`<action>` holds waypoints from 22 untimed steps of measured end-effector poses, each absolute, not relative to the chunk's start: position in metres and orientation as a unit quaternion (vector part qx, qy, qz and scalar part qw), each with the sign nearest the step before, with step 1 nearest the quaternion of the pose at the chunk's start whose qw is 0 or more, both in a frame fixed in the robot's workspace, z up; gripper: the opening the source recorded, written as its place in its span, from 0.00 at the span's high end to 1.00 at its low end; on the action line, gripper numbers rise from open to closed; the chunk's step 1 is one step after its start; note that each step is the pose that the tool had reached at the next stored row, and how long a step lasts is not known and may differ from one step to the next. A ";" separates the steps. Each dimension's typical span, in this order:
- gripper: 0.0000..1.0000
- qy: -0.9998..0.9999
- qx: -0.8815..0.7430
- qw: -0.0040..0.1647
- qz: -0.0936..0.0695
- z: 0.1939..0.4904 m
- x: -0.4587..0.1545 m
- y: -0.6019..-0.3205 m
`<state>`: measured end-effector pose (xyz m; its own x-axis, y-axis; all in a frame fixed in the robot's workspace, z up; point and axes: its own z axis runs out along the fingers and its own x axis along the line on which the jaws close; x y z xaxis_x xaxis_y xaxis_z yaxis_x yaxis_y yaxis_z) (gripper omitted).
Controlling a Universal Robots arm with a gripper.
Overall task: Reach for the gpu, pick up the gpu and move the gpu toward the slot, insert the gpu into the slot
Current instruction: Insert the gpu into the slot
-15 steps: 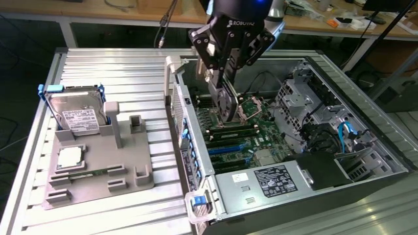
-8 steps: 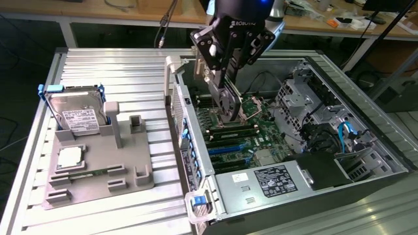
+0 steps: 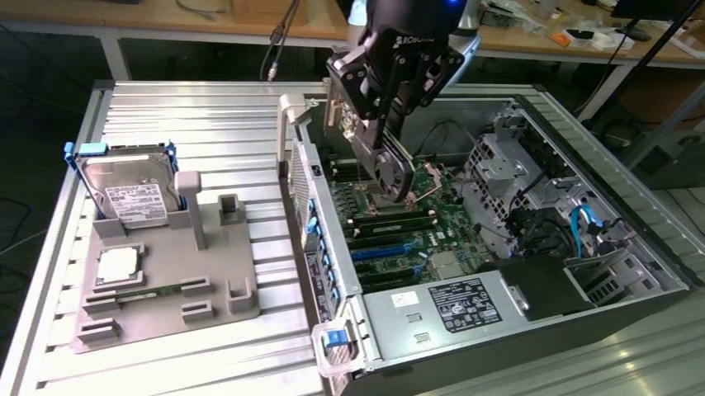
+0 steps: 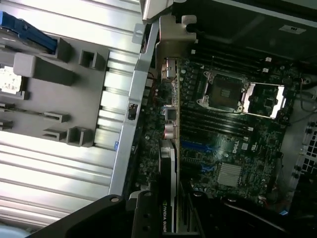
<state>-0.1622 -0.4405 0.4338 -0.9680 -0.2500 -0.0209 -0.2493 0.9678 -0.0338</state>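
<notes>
Pincer [image 3: 388, 165] jaws stand partly closed, clamped on the gpu [image 3: 397, 188], which hangs on edge high above the motherboard [image 3: 408, 235], well clear of its blue slots [image 3: 384, 247]. From the wrist, the gpu [image 4: 168, 183] runs edge-on over the motherboard [image 4: 223, 148]. Well apart from the motherboard, a hard drive [image 3: 130, 198] stands in a grey holder [image 3: 165, 272].

Shiny ribbed alu table [image 3: 187, 115], matt gry plastic tray [image 3: 165, 264], glossy blk gpu [image 4: 166, 218].
</notes>
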 end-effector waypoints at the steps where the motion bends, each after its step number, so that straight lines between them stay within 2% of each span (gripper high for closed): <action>1: 0.73 0.991 -0.132 0.013 -0.015 0.434 -0.162 -0.441; 22: 0.73 0.967 -0.255 0.014 -0.014 0.433 -0.147 -0.441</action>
<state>-0.1469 -0.4407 0.4332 -0.8692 -0.4941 -0.0210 -0.4933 0.8692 -0.0338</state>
